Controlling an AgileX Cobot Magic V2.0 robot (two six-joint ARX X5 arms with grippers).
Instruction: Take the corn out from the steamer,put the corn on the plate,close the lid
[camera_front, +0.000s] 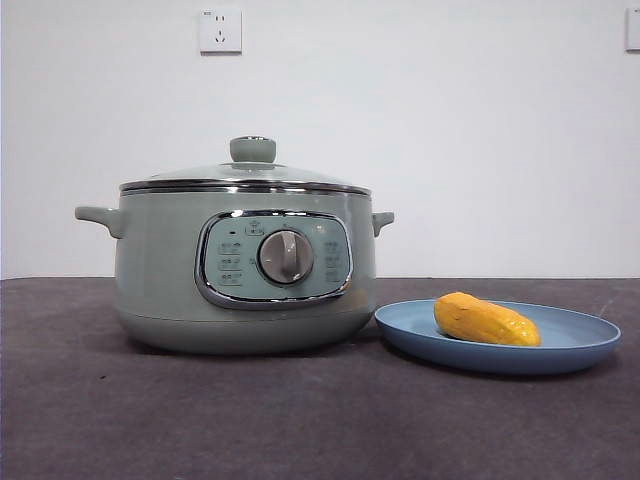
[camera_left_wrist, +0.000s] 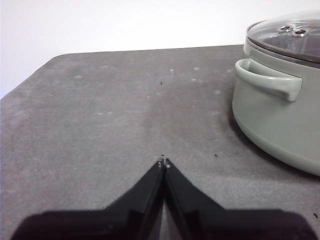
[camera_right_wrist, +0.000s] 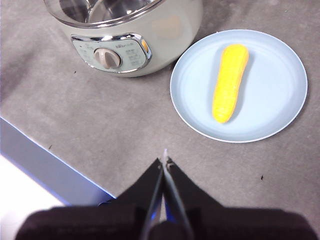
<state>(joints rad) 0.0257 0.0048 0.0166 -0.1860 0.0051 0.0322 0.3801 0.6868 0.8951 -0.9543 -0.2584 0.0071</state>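
Observation:
The sage-green steamer (camera_front: 245, 270) stands left of centre on the dark table, its glass lid (camera_front: 245, 178) seated on the rim with the green knob on top. To its right lies the light-blue plate (camera_front: 580, 345), and the yellow-orange corn (camera_front: 485, 320) rests on it. The right wrist view shows the corn (camera_right_wrist: 229, 82) lying lengthwise on the plate (camera_right_wrist: 277, 85) beside the steamer (camera_right_wrist: 165, 35). My right gripper (camera_right_wrist: 165, 159) hangs shut and empty above the table, short of the plate. Off to the side of the steamer (camera_left_wrist: 280, 120), my left gripper (camera_left_wrist: 163, 162) is shut and empty, level with a side handle.
The table edge (camera_right_wrist: 45, 165) runs close by my right gripper. A white wall with a socket (camera_front: 220, 30) stands behind the table. Neither arm shows in the front view.

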